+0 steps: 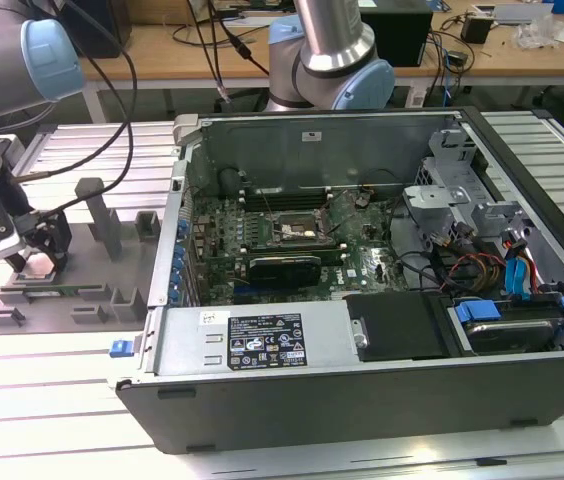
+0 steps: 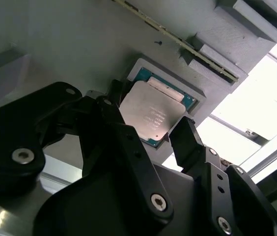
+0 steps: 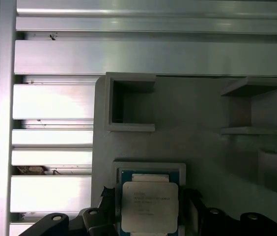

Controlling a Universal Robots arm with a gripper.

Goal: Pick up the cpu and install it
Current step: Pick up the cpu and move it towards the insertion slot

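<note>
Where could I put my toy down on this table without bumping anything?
The ribbed table is bare between the grey fixture and the near edge, beside the computer case on the exterior view's left. Another bare strip runs past the case on the exterior view's right. Crowded spots: inside the case, and the fixture, where the gripper hangs over the cpu.

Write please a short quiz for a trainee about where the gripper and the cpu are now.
1. Choose: in the exterior view, where is the gripper from the computer case? A) at the exterior view's left B) at its right C) inside it
2. True or false: the cpu lies inside the computer case.
3. Fill in: the cpu is at a square recess of the grey ___.
Key: 1 A; 2 false; 3 fixture.
</note>
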